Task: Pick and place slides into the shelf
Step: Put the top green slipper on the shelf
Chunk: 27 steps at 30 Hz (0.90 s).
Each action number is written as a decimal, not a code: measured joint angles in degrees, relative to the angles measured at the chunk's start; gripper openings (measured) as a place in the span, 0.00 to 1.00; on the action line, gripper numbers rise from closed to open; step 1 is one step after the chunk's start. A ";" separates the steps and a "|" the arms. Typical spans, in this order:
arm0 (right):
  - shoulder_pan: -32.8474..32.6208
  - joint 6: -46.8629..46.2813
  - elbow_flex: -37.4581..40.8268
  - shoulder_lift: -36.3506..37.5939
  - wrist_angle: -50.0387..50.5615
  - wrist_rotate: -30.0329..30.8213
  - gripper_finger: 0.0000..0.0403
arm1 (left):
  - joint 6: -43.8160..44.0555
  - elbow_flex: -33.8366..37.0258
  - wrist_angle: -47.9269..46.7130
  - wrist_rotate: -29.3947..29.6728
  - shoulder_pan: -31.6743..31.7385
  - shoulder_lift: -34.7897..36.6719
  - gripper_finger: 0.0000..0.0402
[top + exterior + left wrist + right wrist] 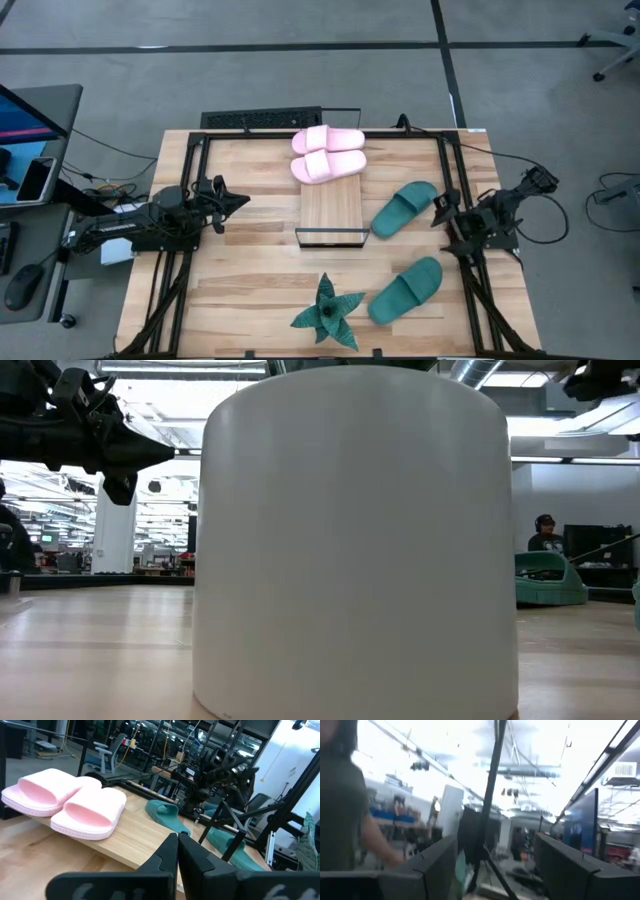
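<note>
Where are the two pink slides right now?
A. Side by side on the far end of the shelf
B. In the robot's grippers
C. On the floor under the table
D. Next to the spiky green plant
A: in the high view the two pink slides lie side by side on the far end of the shelf, with neither arm touching them.

Open workshop hall, grey floor, bright ceiling lights.
Light-wood worktop [250, 290] sits on a grey floor [300, 80] crossed by dark tape lines [445, 50]. A side desk [40, 150] by the worktop's left side carries a monitor [25, 115], a phone [36, 178] and a mouse [20, 288], with cables trailing. An office chair base [615, 45] shows at the far right corner. In the low view a big white cylinder [355, 540] blocks most of the room; behind it are a white pillar [115, 530], ceiling light strips [150, 370], and a seated person wearing headphones [543, 532] at the right.
</note>
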<state>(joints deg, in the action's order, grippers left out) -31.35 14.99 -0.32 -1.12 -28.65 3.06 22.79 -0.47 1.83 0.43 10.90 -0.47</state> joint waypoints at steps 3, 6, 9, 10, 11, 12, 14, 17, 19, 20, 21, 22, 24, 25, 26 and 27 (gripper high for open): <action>-0.46 -5.43 0.00 0.00 -4.24 -0.98 0.63 | 0.53 0.00 -0.01 0.00 0.00 0.00 0.00; -0.91 -8.48 -0.01 0.02 -9.79 -1.95 0.63 | 0.46 0.00 0.00 0.00 0.00 0.00 0.00; -1.22 -10.93 0.00 0.02 -15.32 -1.93 0.63 | 0.02 0.00 -0.02 0.00 0.00 0.00 0.00; -1.27 -11.73 0.00 0.02 -16.80 -1.91 0.63 | 0.11 0.00 -0.02 0.00 0.00 0.00 0.00; -1.27 -12.32 0.00 0.02 -18.21 -1.76 0.63 | 0.48 0.00 -0.02 0.00 0.00 0.00 0.00; -1.27 -12.74 0.00 0.02 -19.85 -1.65 0.63 | 0.58 0.00 -0.02 0.00 0.00 0.00 0.00; -1.10 -13.49 -0.01 0.02 -22.61 -1.47 0.63 | 0.61 0.00 -0.02 0.00 0.00 0.00 0.00; -0.74 -15.00 -0.98 0.00 -23.79 0.22 0.63 | 0.01 0.00 -0.02 0.00 0.00 0.00 0.00; -0.76 -15.92 -2.40 0.02 -23.65 3.11 0.63 | 0.04 0.00 -0.02 0.00 0.00 0.00 0.00; -0.76 -15.95 -3.29 0.02 -22.71 5.14 0.63 | 0.33 0.00 -0.02 0.00 0.00 0.00 0.00; -0.76 -15.85 -4.12 0.02 -21.13 7.61 0.63 | 0.49 0.00 -0.02 0.00 0.00 0.00 0.00; -0.76 -15.00 -5.12 0.00 -18.63 10.48 0.63 | 0.49 0.00 -0.02 0.00 0.00 0.00 0.00; -0.76 -11.95 -7.57 0.00 -11.93 17.56 0.63 | 0.32 0.00 -0.02 0.00 0.00 0.00 0.00; -0.76 -10.49 -9.05 0.00 -8.32 22.18 0.63 | 0.33 0.00 -0.02 0.00 0.00 0.00 0.00; -0.76 -9.17 -10.76 0.00 -4.02 27.46 0.63 | 0.39 0.00 -0.02 0.00 0.00 0.00 0.00; -0.76 -7.94 -12.41 0.00 0.13 33.50 0.63 | 0.45 0.00 -0.02 0.00 0.00 0.00 0.00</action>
<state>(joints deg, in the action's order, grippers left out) -32.12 7.04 -12.73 -1.13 -28.52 36.56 23.24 -0.47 1.80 0.43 10.90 -0.47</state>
